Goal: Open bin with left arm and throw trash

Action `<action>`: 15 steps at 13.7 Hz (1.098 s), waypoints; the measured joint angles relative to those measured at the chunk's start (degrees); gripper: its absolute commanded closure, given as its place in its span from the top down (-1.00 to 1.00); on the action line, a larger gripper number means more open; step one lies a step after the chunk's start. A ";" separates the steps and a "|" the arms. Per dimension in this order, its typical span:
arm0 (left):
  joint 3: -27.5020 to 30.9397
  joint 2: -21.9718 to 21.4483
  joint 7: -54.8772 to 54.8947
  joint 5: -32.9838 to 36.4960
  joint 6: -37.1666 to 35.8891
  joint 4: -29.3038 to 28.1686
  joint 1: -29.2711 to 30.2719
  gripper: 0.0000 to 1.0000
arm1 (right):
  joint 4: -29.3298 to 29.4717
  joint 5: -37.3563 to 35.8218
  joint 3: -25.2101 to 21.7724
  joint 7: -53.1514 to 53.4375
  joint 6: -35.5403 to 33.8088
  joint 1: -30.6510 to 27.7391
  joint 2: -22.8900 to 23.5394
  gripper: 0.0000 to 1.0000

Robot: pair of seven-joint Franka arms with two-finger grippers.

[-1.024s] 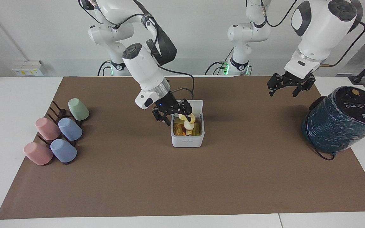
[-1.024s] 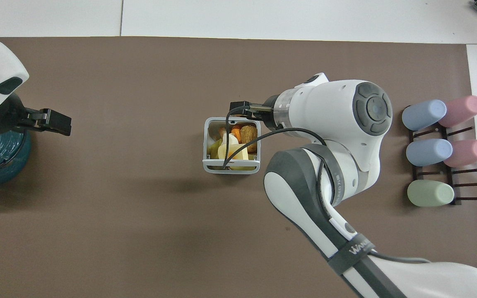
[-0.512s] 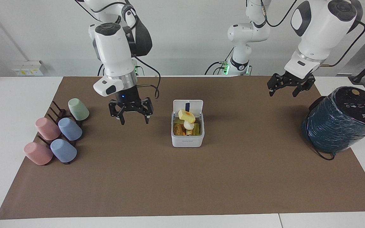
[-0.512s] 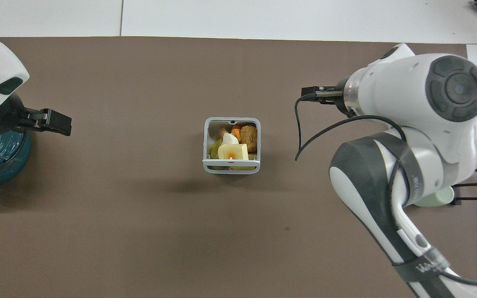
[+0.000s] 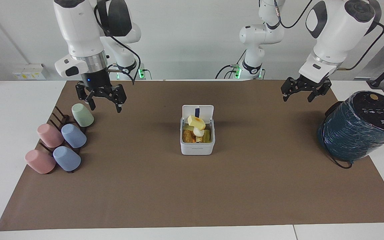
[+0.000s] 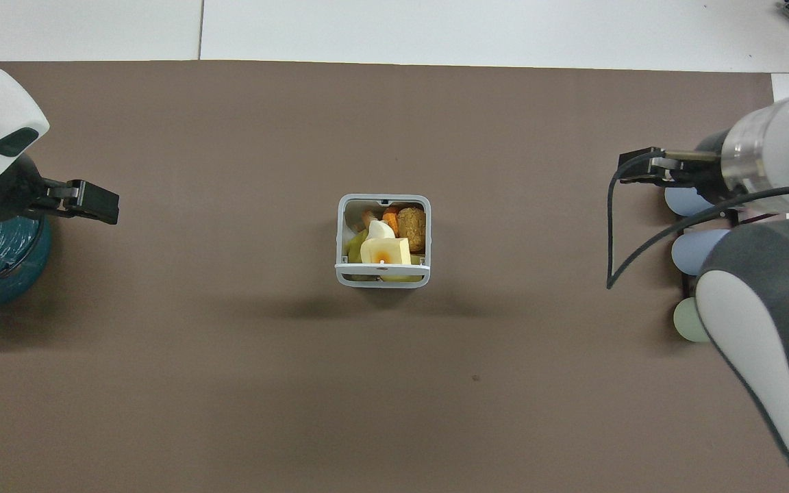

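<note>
Change: a second ago my right claw [image 5: 101,98] stood at the bin [image 5: 197,147] in mid-frame of the facing view; it has since swung up and away to the upper left of that frame, over the mat's corner above the green cup [image 5: 82,115].
Bin: it has not moved, at the centre of the brown mat [image 5: 192,193] in both views, its lid [image 5: 197,112] tipped up and open at the edge nearer to us robots.
Trash: the yellow wedge [image 5: 196,122] with its orange spot lies on top of the heap inside the bin, the cream-white lump [image 5: 198,132] just under it, the brown crumbed piece [image 5: 187,136] beside them; all unchanged over the last half second.
Right arm pose: my forearm hangs nearly straight down from the top of the frame, claw released, fingers spread and empty.
Left arm pose: my left claw [image 5: 306,89] waits as before at the upper right of the facing view, in the air over the mat beside the dark teal cylinder [image 5: 358,128], spread open, nothing in it.
Cups: five pastel cups on their rack [image 5: 59,118] at the left of the frame on the tabletop, untouched.
</note>
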 measured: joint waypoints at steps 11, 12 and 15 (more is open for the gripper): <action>-0.01 0.00 0.02 0.00 0.09 -0.02 0.00 1.00 | 2.40 3.39 -11.74 -15.10 -14.07 1.01 -3.63 1.00; -0.02 0.00 0.02 0.00 0.10 -0.03 0.00 1.00 | 2.41 3.43 -11.05 -15.10 -15.04 1.11 -3.63 1.00; -0.03 0.00 0.02 0.00 0.10 -0.04 -0.01 1.00 | 2.40 3.38 -9.59 -15.10 -15.51 1.51 -3.63 1.00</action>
